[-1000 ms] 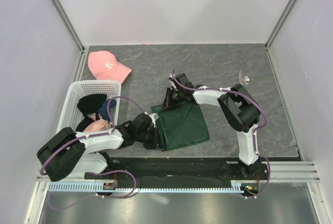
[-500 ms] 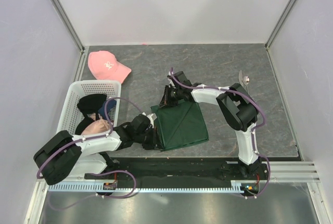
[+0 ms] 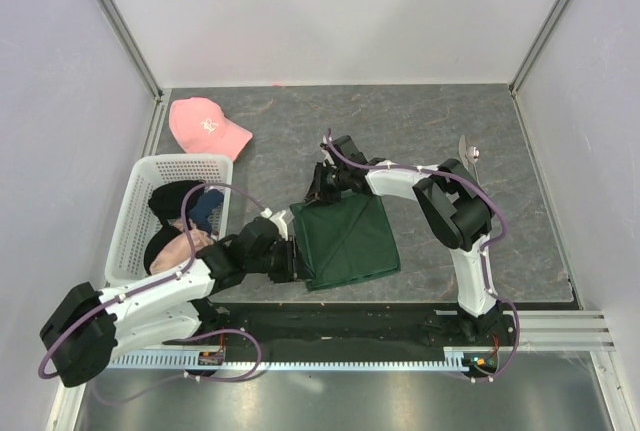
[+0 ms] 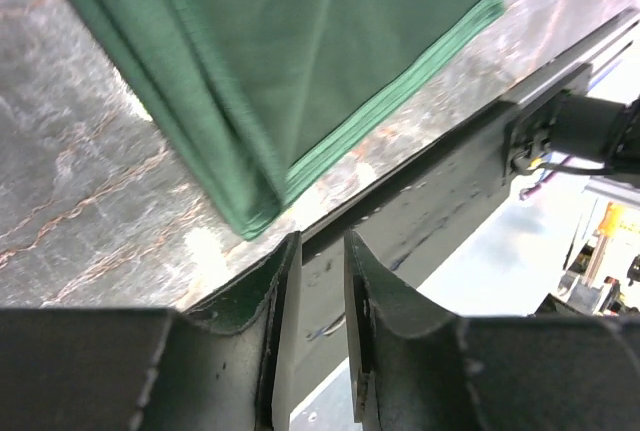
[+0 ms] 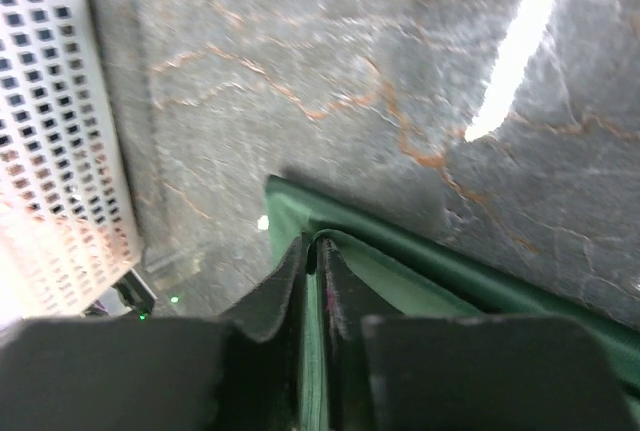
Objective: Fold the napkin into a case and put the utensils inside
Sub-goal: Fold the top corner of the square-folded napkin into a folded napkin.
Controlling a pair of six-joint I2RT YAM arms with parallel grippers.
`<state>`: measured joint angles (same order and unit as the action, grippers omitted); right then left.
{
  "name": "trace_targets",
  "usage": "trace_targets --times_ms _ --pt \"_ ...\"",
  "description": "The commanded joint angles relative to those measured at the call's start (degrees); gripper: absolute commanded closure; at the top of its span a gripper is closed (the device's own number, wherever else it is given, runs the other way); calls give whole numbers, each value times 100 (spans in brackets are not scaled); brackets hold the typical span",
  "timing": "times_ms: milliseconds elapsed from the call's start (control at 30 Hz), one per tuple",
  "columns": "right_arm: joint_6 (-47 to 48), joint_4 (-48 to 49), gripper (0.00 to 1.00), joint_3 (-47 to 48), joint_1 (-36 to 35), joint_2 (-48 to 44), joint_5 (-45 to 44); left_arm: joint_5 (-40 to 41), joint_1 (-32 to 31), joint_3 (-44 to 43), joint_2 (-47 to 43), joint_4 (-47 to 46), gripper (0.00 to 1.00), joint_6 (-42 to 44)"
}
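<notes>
The dark green napkin (image 3: 345,239) lies folded into a rough square on the grey table. My left gripper (image 3: 295,261) is at its near-left corner. In the left wrist view this gripper (image 4: 322,241) is open with a narrow empty gap, and the napkin (image 4: 300,41) has its corner just beyond the fingertips. My right gripper (image 3: 318,189) sits at the far-left corner. In the right wrist view this gripper (image 5: 313,243) is shut on a fold of the napkin (image 5: 400,256). The silver utensils (image 3: 469,154) lie far right, away from both grippers.
A white basket (image 3: 140,173) holding a black garment (image 3: 178,196) stands at the left, and also shows in the right wrist view as a basket (image 5: 50,131). A pink cap (image 3: 205,126) lies behind it. The black rail (image 4: 450,181) runs along the table's near edge.
My left gripper has opened and let go of the napkin's near-left corner, and its arm has risen and swung leftward. The right gripper has stayed at the far-left corner.
</notes>
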<state>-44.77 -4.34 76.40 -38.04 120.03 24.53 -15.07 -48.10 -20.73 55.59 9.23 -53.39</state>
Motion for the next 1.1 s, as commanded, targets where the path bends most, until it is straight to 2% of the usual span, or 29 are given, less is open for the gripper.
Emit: trace_targets --times_ms 0,67,200,300,433,533,633,800,933,1067 --pt "30 100 78 349 7 65 -19 119 -24 -379 162 167 70 -67" --pt "48 30 75 393 16 47 -28 13 -24 -414 390 9 70 -67" --pt "196 -137 60 411 77 -146 -28 -40 -24 -694 864 -159 70 144" --pt "346 -313 53 244 192 -506 -124 -31 -24 -809 1190 -185 71 258" --pt "662 -489 53 -265 481 -1094 -133 30 -24 -871 1270 -211 73 311" --pt "855 -480 56 -836 963 -1639 -54 57 -16 -941 1392 -247 74 381" --pt "1067 -480 63 -1206 1315 -1772 60 -22 -16 -968 1691 -413 75 390" --pt "1401 -392 77 -1347 1598 -1571 244 187 -7 -880 2052 -458 77 496" --pt "1410 -208 84 -1347 1817 -1334 271 294 2 -792 2131 -440 77 584" --pt "1472 -32 85 -1338 1958 -1096 306 242 2 -608 2245 -580 78 549"
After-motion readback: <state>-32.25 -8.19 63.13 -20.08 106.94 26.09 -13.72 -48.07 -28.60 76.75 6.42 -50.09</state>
